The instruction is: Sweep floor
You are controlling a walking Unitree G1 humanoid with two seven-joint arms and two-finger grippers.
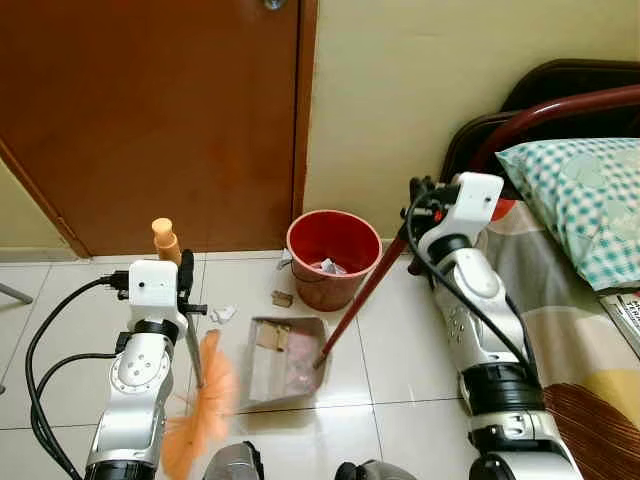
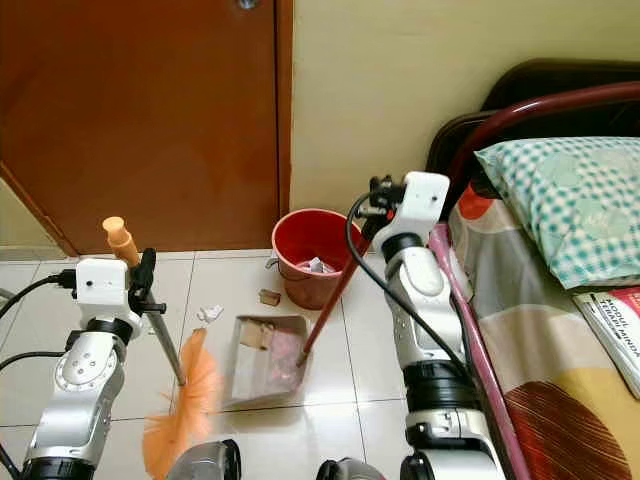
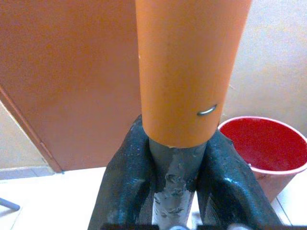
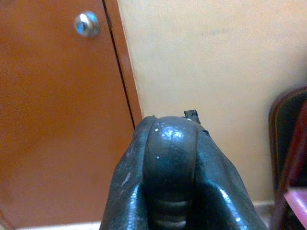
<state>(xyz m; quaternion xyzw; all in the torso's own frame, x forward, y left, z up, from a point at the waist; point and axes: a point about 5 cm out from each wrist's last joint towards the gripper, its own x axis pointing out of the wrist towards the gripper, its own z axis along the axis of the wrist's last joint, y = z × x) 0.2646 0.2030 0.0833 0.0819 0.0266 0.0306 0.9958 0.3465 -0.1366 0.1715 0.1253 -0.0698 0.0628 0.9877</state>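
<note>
My left gripper [image 1: 186,283] is clamped on the broom [image 1: 198,385] just under its orange cap, bristles down on the floor tiles [image 1: 400,340] beside the dustpan [image 1: 283,362]. My right gripper [image 1: 418,192] is clenched around the dustpan's long red handle [image 1: 360,300]. The pan lies flat with scraps inside, right in front of the red bucket [image 1: 332,255] by the door [image 1: 150,110]. A paper bit [image 1: 222,314] and a brown scrap [image 1: 282,298] sit loose on the tiles.

The left gripper [image 2: 143,285] holds an orange broom [image 2: 180,405] beside a dustpan [image 2: 262,362] before a red bucket [image 2: 313,255].
</note>
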